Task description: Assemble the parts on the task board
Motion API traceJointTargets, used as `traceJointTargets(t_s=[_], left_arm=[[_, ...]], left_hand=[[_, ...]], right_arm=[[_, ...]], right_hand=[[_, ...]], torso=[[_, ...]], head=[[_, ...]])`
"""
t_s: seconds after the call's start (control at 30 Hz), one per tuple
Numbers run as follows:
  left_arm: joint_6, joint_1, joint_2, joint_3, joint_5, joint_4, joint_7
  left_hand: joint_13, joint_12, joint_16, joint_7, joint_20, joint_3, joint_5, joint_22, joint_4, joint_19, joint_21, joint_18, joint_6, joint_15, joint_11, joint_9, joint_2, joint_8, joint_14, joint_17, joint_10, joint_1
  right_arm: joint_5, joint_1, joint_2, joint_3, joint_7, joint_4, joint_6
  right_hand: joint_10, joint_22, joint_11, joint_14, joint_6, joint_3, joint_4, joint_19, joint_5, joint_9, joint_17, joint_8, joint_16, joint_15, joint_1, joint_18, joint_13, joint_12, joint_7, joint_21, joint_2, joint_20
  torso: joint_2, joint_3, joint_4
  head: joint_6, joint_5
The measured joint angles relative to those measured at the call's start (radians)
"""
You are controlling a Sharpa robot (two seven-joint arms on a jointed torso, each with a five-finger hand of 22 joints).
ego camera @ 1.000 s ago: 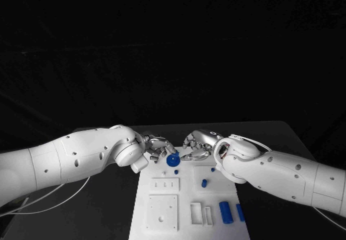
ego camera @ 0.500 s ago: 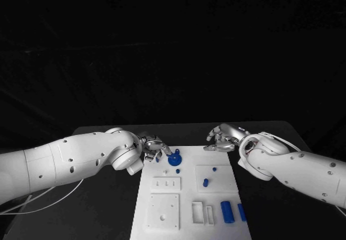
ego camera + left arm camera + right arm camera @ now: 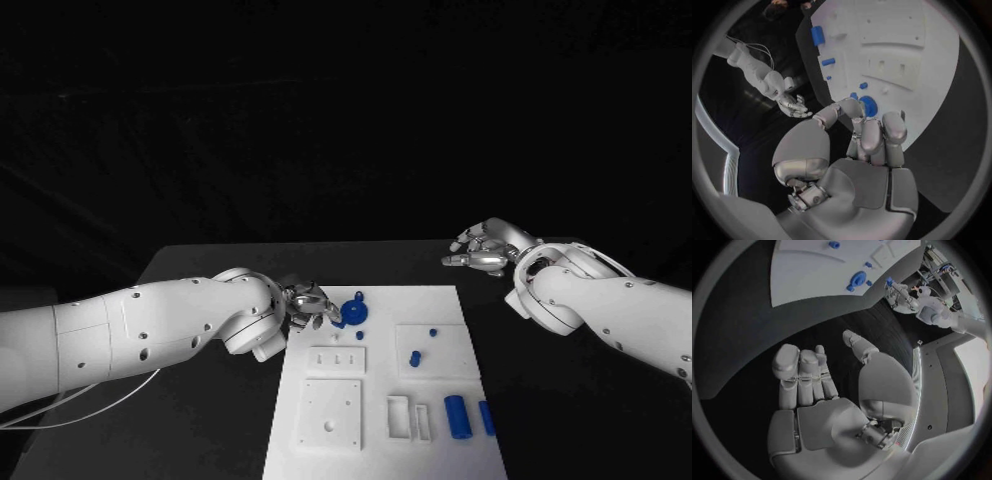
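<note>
On the near end of the white task board (image 3: 433,450), two blue cylinders (image 3: 456,417) lie side by side, well toward the robot from both hands. Farther up the board, a short blue peg (image 3: 414,357) stands in a raised white block, between the hands and nearer than either. At the board's far left corner, the left hand (image 3: 307,305) hovers with fingers partly curled and holding a small blue part, its fingertips (image 3: 893,120) just beside a blue disc part (image 3: 355,309) that lies on the board; whether they touch it cannot be told. Beyond the board's far right corner, the right hand (image 3: 483,246) hangs over the black table (image 3: 216,270), its fingers apart and empty, well apart from every part.
</note>
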Motion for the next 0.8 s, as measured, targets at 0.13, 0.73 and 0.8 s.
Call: traceJointTargets(t_s=[0.13, 0.73, 0.8], left_arm=[[-0.002, -0.019, 0.002, -0.002, -0.044, 0.008, -0.002], [-0.028, -0.080, 0.014, -0.005, -0.253, 0.011, -0.005], [-0.042, -0.088, 0.016, -0.005, -0.263, 0.009, -0.002]], left_hand=[[-0.003, 0.005, 0.007, -0.005, 0.000, -0.004, 0.000, 0.000, 0.004, 0.000, 0.006, 0.002, 0.005, 0.000, 0.000, 0.000, 0.006, -0.005, 0.000, 0.009, 0.000, -0.009], [-0.006, 0.015, 0.013, -0.004, 0.000, -0.004, -0.001, 0.001, 0.004, 0.000, 0.011, 0.007, 0.010, -0.004, -0.004, 0.000, 0.011, -0.016, 0.004, 0.017, 0.004, -0.012], [-0.008, 0.018, 0.022, -0.004, 0.000, -0.004, -0.001, 0.003, 0.004, 0.000, 0.019, 0.007, 0.010, -0.001, -0.004, 0.000, 0.012, -0.016, 0.010, 0.026, 0.004, -0.011]], right_arm=[[0.012, 0.000, 0.003, 0.000, 0.001, -0.003, -0.002], [0.028, 0.000, 0.000, 0.002, 0.003, 0.002, -0.004], [0.028, 0.000, 0.000, 0.002, 0.003, 0.004, -0.004]], right_hand=[[0.000, 0.000, 0.000, 0.000, -0.002, 0.000, 0.000, 0.000, 0.000, 0.000, 0.000, 0.000, 0.000, 0.000, 0.000, 0.000, 0.000, 0.000, -0.002, 0.000, 0.000, 0.000], [0.000, -0.002, 0.000, 0.000, 0.002, -0.006, 0.006, 0.000, 0.029, 0.001, 0.001, 0.000, -0.004, 0.000, 0.004, 0.000, -0.006, 0.000, 0.000, 0.000, 0.004, 0.000], [0.000, -0.002, 0.000, 0.000, 0.002, -0.006, 0.006, 0.000, 0.032, 0.001, 0.001, 0.000, -0.004, 0.000, 0.004, 0.000, -0.006, 0.000, 0.000, 0.000, 0.004, 0.000]], torso=[[-0.002, 0.0011, 0.0013], [-0.002, 0.0017, 0.0017], [-0.001, 0.0012, 0.0017]], head=[[-0.008, 0.000], [-0.037, 0.005], [-0.039, 0.005]])
